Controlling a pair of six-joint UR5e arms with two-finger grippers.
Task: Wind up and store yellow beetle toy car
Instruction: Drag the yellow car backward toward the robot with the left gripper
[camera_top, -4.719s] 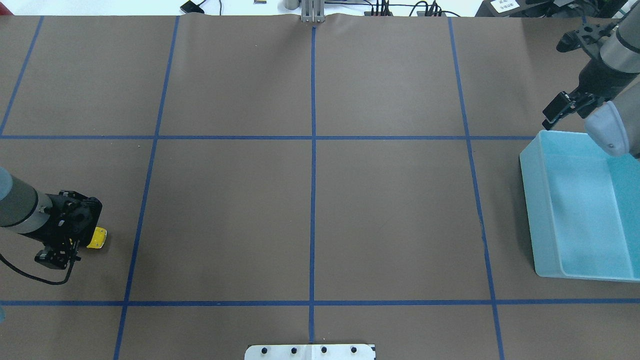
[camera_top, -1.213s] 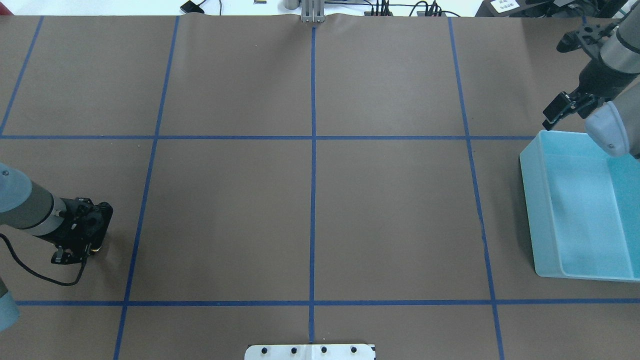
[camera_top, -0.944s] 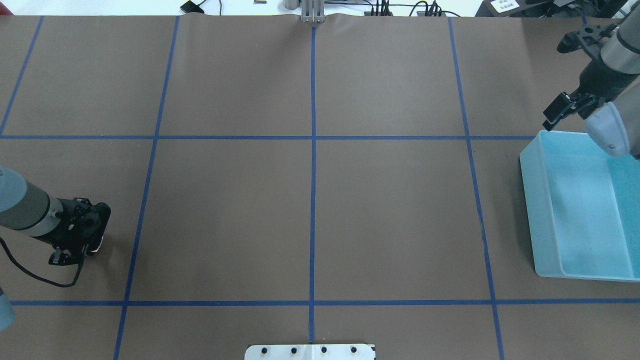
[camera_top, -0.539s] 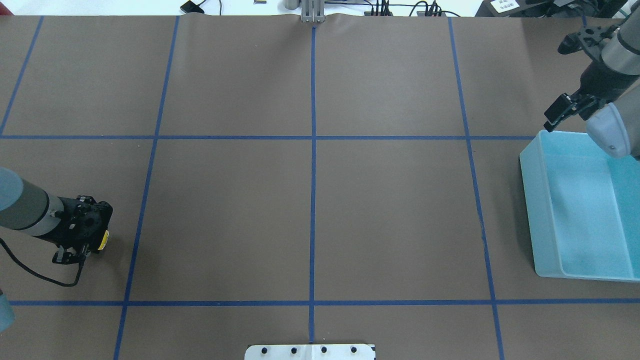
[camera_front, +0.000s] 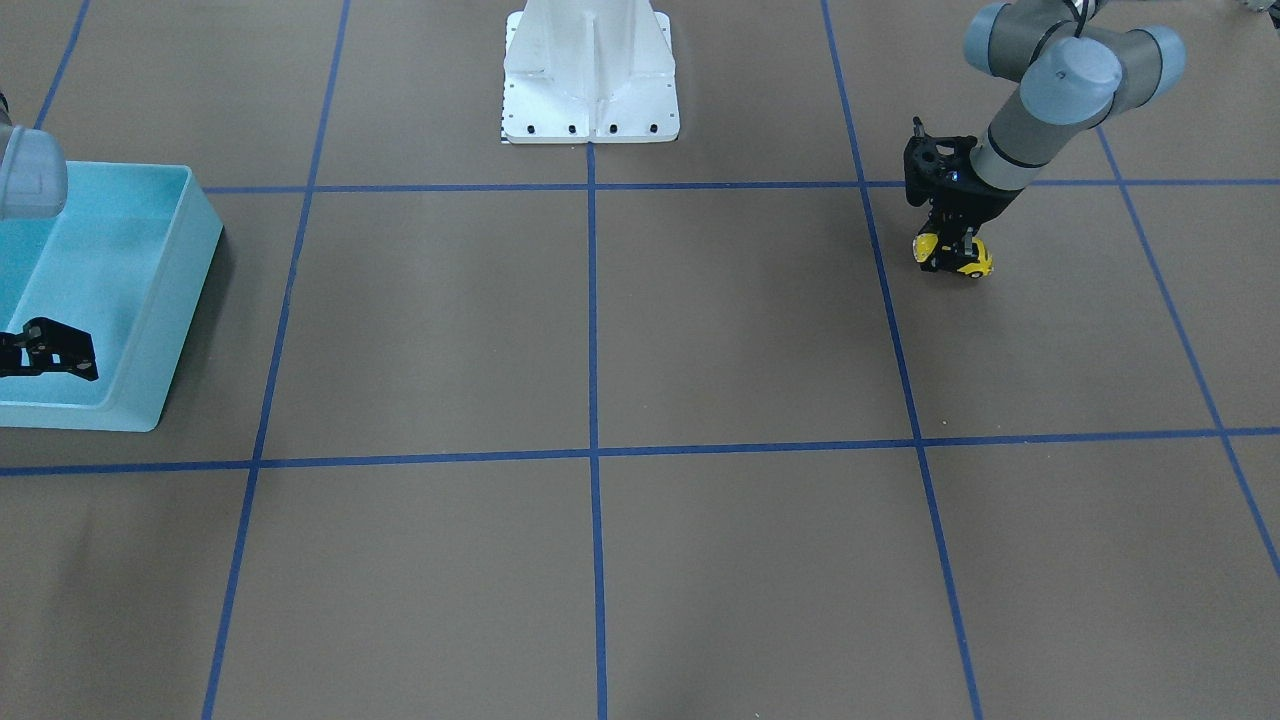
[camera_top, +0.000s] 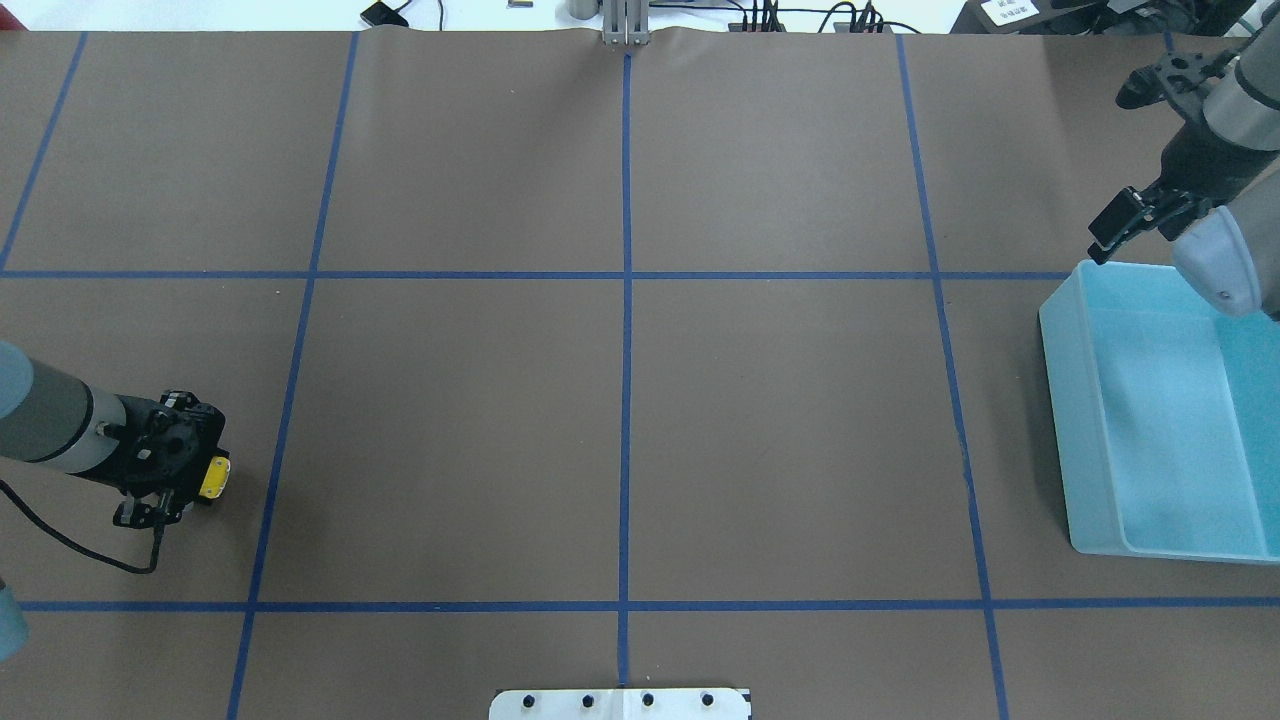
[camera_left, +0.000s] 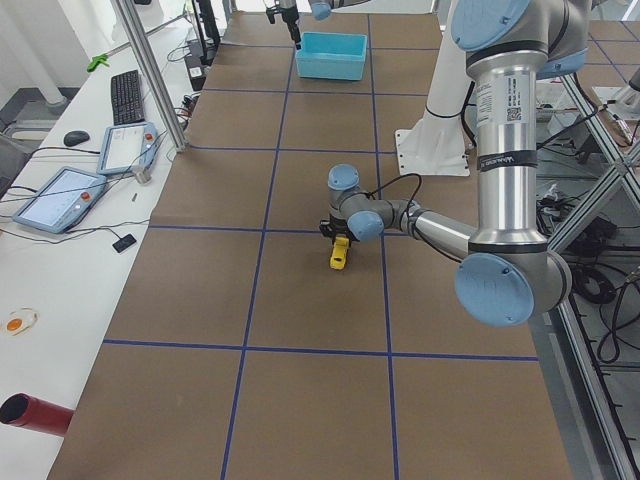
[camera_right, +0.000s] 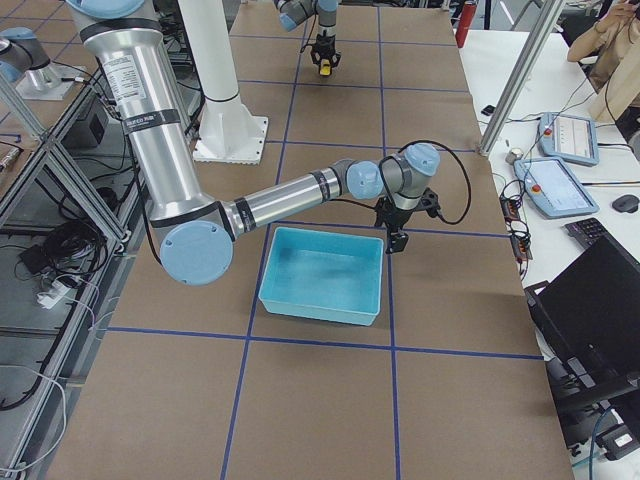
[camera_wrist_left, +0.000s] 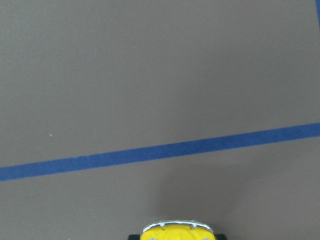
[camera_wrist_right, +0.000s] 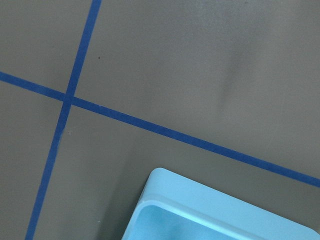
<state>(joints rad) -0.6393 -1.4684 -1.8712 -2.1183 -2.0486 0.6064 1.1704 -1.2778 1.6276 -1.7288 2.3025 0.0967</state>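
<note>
**Yellow beetle toy car reappears from under the left claw during the wind-up stroke**

Left side of the desk (camera_top: 780, 430): the left claw (camera_front: 948, 250) is closed on the yellow beetle toy car (camera_top: 213, 477) and holds it low, close to the desk's left edge and somewhat nearer the robot's edge than the far one. The pictures do not show for certain that the wheels touch the surface. About a second ago the car was hidden beneath the claw body in the overhead view. Half a second ago a yellow sliver showed, and now a clear yellow end projects on the side facing the desk's middle. The claw itself has shifted only slightly. This back-and-forth change suggests that the winding stroke is under way, with the car gripped rather than let go.

Right side of the desk: the right claw (camera_top: 1100, 235) hangs just beyond the far corner of the light blue bin (camera_top: 1058, 400) at the desk's right edge, unchanged over the interval. Whether its jaws are apart or together cannot be told. The bin is empty, so storage is not yet begun.
</note>
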